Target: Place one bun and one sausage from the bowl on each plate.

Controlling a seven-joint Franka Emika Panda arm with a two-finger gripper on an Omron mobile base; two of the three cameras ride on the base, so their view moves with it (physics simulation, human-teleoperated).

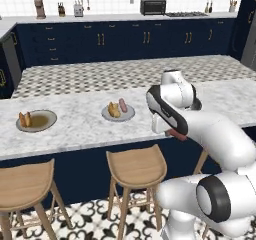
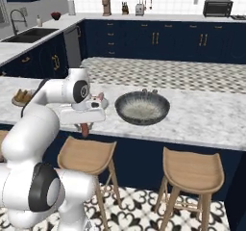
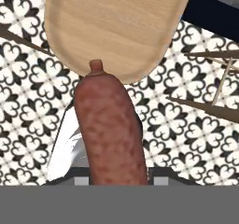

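One pinkish-red sausage [image 3: 111, 129] fills the middle of my hand view, clamped in the claw [image 2: 86, 128] and pointing down at a round wooden stool seat [image 3: 114, 24] in the upper half. In the left base view, the grey plate [image 1: 118, 114] at centre carries a bun and a sausage; the olive-centred plate [image 1: 37, 120] at left carries golden buns. The dark speckled bowl [image 2: 142, 108] sits centre-right on the marble counter [image 2: 202, 117] in my right base view.

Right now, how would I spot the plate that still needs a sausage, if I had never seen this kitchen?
Find the long white marble counter with wooden stools beneath it. Two small plates sit on it; take the one at the far left end, away from the robot arm. It has a brownish-olive centre and carries only buns, while its light grey neighbour holds a bun and a pinkish sausage.
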